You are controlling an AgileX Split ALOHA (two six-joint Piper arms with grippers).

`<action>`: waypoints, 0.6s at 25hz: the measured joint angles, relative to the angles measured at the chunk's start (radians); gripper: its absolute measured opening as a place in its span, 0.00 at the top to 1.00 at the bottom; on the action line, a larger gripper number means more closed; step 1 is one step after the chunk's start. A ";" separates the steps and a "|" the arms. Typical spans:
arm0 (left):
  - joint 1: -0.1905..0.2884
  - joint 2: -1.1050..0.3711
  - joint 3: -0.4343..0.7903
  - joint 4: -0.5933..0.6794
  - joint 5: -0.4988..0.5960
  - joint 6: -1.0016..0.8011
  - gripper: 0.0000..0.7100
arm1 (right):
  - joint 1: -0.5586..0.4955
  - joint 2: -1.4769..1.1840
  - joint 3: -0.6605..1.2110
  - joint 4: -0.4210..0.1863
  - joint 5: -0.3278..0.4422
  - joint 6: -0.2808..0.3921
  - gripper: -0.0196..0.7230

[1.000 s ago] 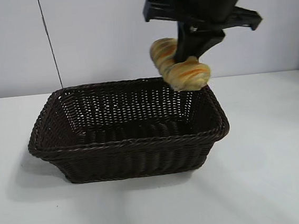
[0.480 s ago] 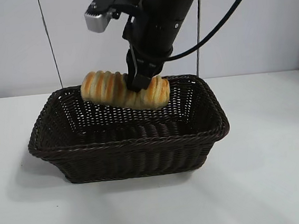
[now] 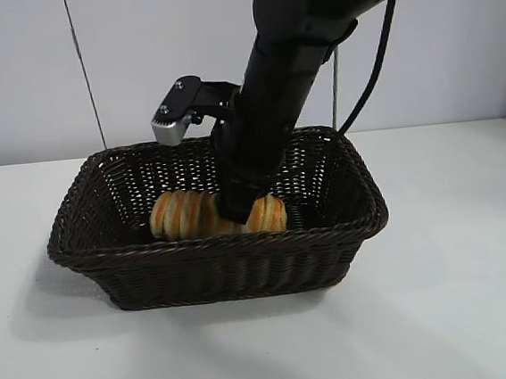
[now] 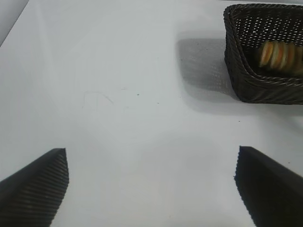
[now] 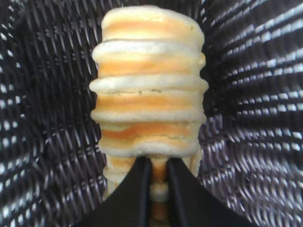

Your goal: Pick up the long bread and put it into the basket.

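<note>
The right gripper (image 3: 237, 211) reaches steeply down into the basket (image 3: 218, 245), its fingers (image 5: 142, 198) close together and pinching the long bread (image 3: 184, 216) near its middle. The bread lies lengthwise low inside the basket, near the front wall, and looks to be at or close to the woven floor.

The step in hand is the release. Done well, the jaws would part only once the bread rests on the floor, then the arm would lift straight up so the fingers do not drag the bread or catch the rim.

The left gripper (image 4: 151, 189) is parked well apart from the basket, over the bare table (image 4: 118, 85), with its fingers spread wide and nothing between them.

The outside view shows how deep the arm has gone in, but the arm hides the grip itself. The right wrist view shows what that one cannot: the two dark fingers nipping the ridged bread, with wicker on both sides. The left wrist view gives a side glimpse of the bread below the rim at the basket's corner
</note>
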 joint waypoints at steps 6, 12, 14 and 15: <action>0.000 0.000 0.000 0.000 0.000 0.000 0.03 | 0.000 0.000 -0.200 -0.043 0.228 0.255 0.05; 0.000 0.000 0.000 0.000 0.000 0.000 0.03 | 0.000 0.000 -0.487 -0.163 0.447 0.651 0.04; 0.000 0.000 0.000 0.000 0.000 0.000 0.03 | -0.004 -0.003 -0.574 -0.228 0.464 0.745 0.04; 0.000 0.000 0.000 0.000 0.000 0.000 0.03 | -0.010 -0.008 -0.596 -0.255 0.467 0.789 0.04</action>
